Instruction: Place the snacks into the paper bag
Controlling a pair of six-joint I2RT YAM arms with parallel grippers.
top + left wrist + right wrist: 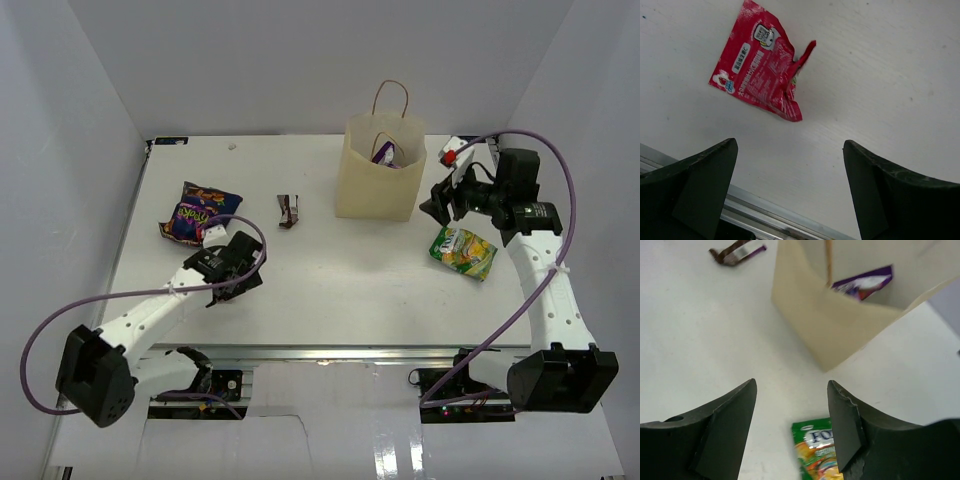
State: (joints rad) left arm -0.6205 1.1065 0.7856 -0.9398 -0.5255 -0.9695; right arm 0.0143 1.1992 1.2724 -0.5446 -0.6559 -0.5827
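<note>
— Two pincers; is either one grasping anything?

— Neither. Starting at the left, the left pincer (790,145) is released, its jaws spread wide over the table (890,75) with nothing between them. A red packet (760,67) lies flat just ahead of it, a little left of its centre line and not touching it.

— How would that one handle?

— Light, thin and crinkly, I'd judge. It looks like slippery film, lying too flat to pinch from straight above. One corner on the packet's right side curls up, and that raised flap looks the best place to take hold.

— What else lies near that pincer?

— Farther ahead and to its left is the dark blue-purple bag (200,213). It is puffier, so probably easier to grip across a crumpled edge. Ahead and to its right is the small brown packet (288,210), twisted and narrow.

— And the paper bag?

— The paper bag (825,330) stands upright and open ahead of the right pincer (792,385), slightly to its right, with a purple packet (865,284) already inside. Its walls look soft, and I'd expect it to tip if nudged.

— The right pincer's state?

— Jaws parted, nothing held. The green-yellow packet (812,450) lies on the table beneath it, a touch right of centre. It looks soft and light, best pinched at an edge seam.
</note>
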